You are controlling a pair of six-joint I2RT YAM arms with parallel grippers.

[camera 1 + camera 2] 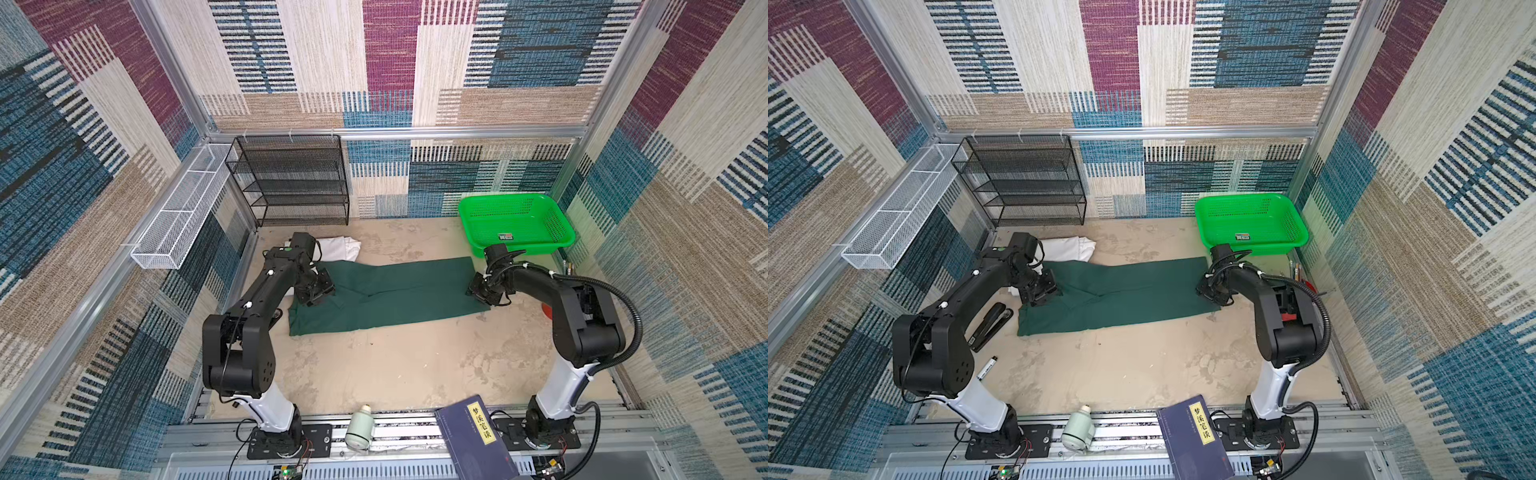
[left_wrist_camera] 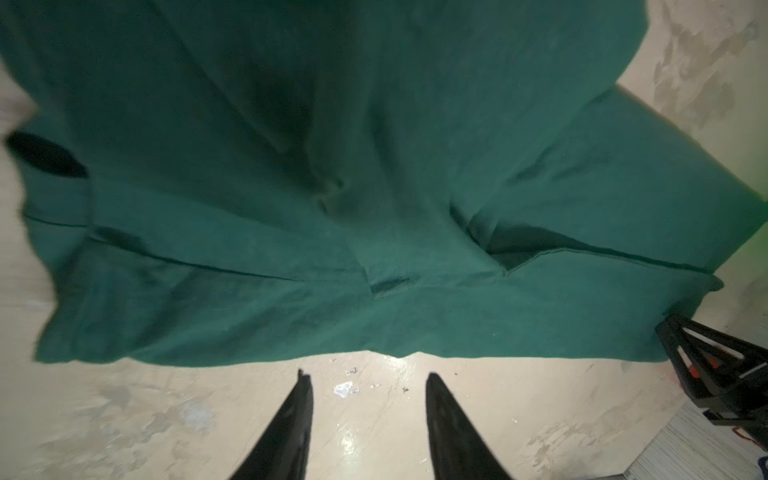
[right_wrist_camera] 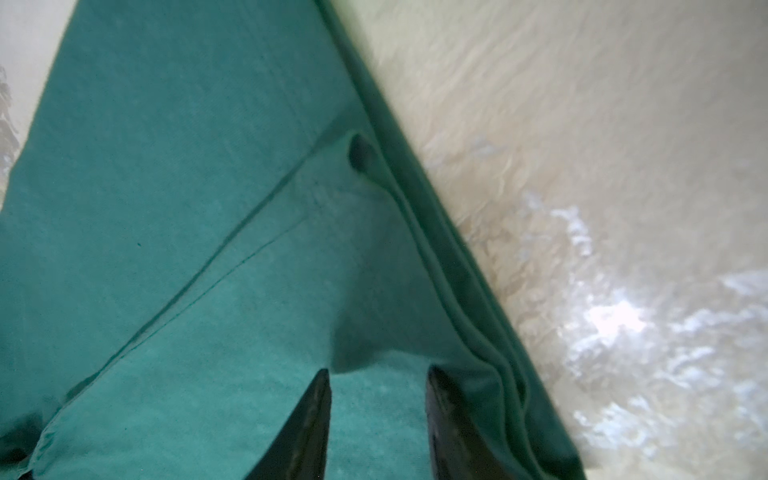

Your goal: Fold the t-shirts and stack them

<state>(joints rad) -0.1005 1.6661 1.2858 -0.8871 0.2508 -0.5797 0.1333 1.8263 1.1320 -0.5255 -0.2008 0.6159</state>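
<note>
And there was the green shirt [image 1: 395, 291], down flat on the table [image 1: 395, 370], folded into a long strip that ran across the middle from one arm to the other. In both top views it lay between the two grippers, its near edge a touch slanted.

First, the left gripper [image 1: 316, 292], parked at the strip's left end. Its wrist view gave the clear look: fingers [image 2: 291, 428] spread, nothing between them, bare table under the tips. The shirt's edge lay just beyond them, not touching. Creases and a folded-over flap showed across the cloth there.

Over to the right gripper [image 1: 483, 294], low at the strip's right end. In its wrist view the fingers [image 3: 446, 415] stood apart as well, this time directly over green cloth, close beside the shirt's layered folded edge. No cloth was pinched between the tips. Whether they pressed on the fabric, I could not tell.

Behind the left arm, a white shirt [image 1: 340, 248] lay folded. It sat right at the far left corner of the green one, just in front of the black shelf [image 1: 291, 183]. Whether the two shirts touched, I could not tell.

The basket [image 1: 536, 246] sat at the back right, close behind the right gripper and apart from the green shirt. At the front edge lay a blue book [image 1: 473, 440]. In a top view, a stapler [image 1: 990, 326] and a marker [image 1: 987, 368] lay on the table by the left arm.
</note>
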